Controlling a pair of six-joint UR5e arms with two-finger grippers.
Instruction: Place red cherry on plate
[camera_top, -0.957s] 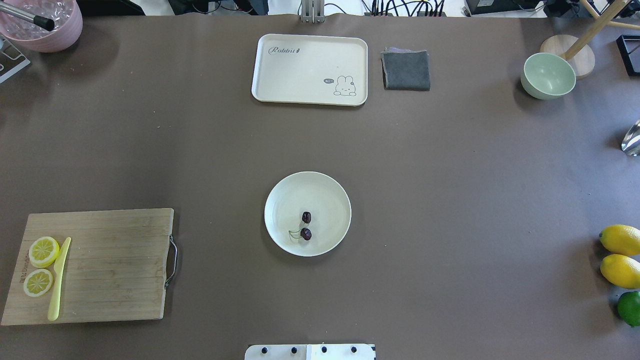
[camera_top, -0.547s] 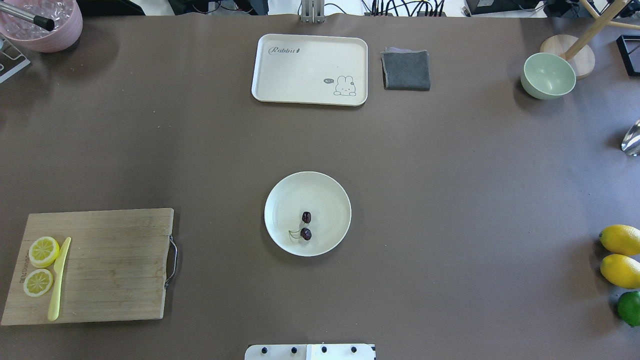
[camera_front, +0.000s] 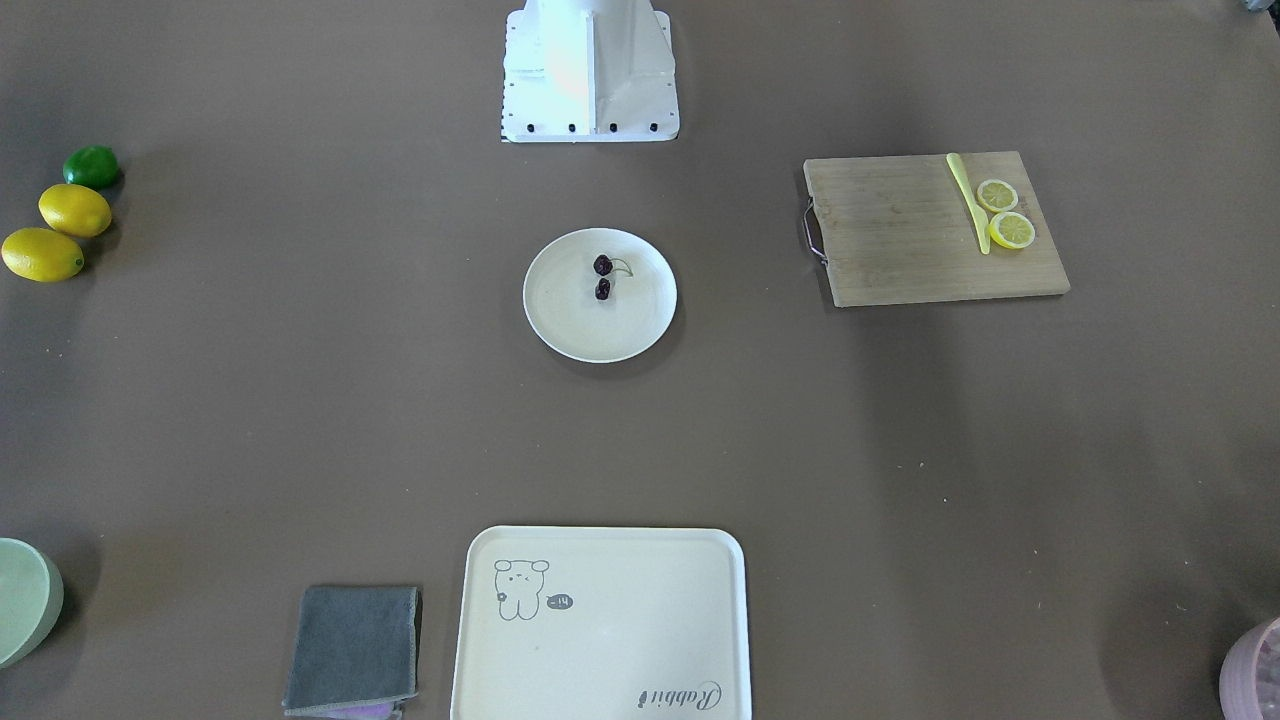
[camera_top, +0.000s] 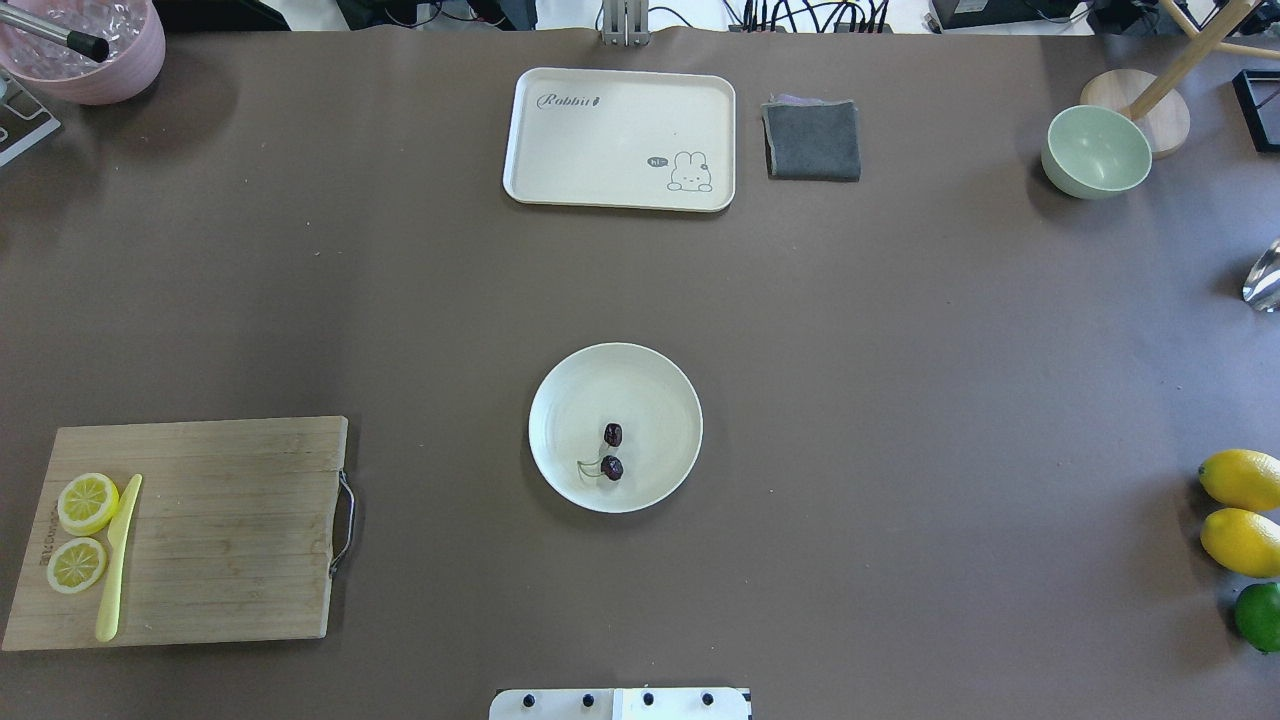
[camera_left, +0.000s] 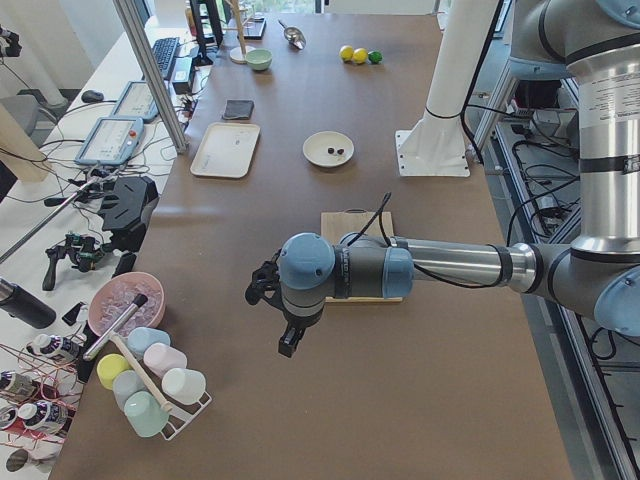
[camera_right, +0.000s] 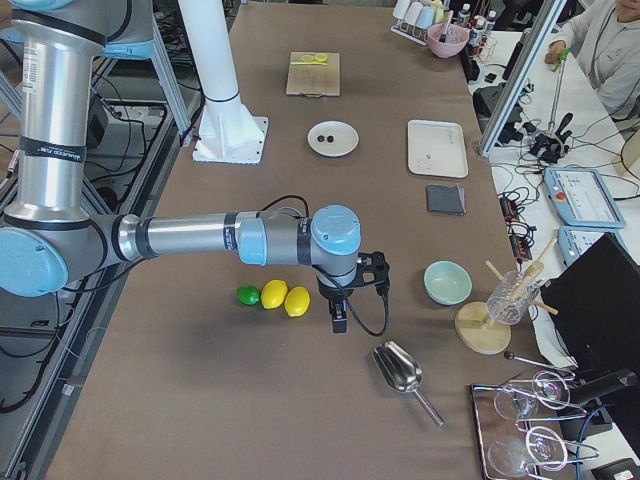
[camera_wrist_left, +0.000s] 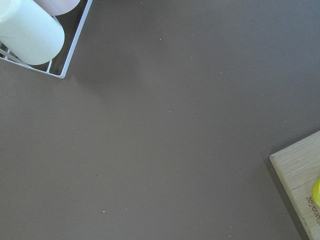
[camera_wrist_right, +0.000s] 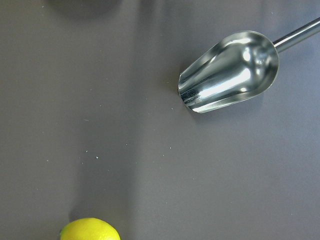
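Note:
The red cherry (camera_top: 612, 467), a dark pair on a thin green stem, lies inside the round cream plate (camera_top: 640, 385) at the table's middle, toward the robot's side of it. The front-facing view shows the same: cherry (camera_front: 603, 266) on plate (camera_front: 590, 330). Neither gripper is near the plate. My left gripper (camera_left: 288, 344) hangs above bare table at the far left end, beyond the cutting board. My right gripper (camera_right: 338, 322) hangs at the far right end beside the lemons. Both show only in the side views, so I cannot tell whether they are open or shut.
A wooden cutting board (camera_top: 220, 530) with lemon slices and a yellow knife lies at the left. A cream tray (camera_top: 620, 130), grey cloth (camera_top: 812, 140) and green bowl (camera_top: 1096, 150) line the far edge. Lemons (camera_top: 1240, 480), a lime and a metal scoop (camera_wrist_right: 227, 72) sit at the right.

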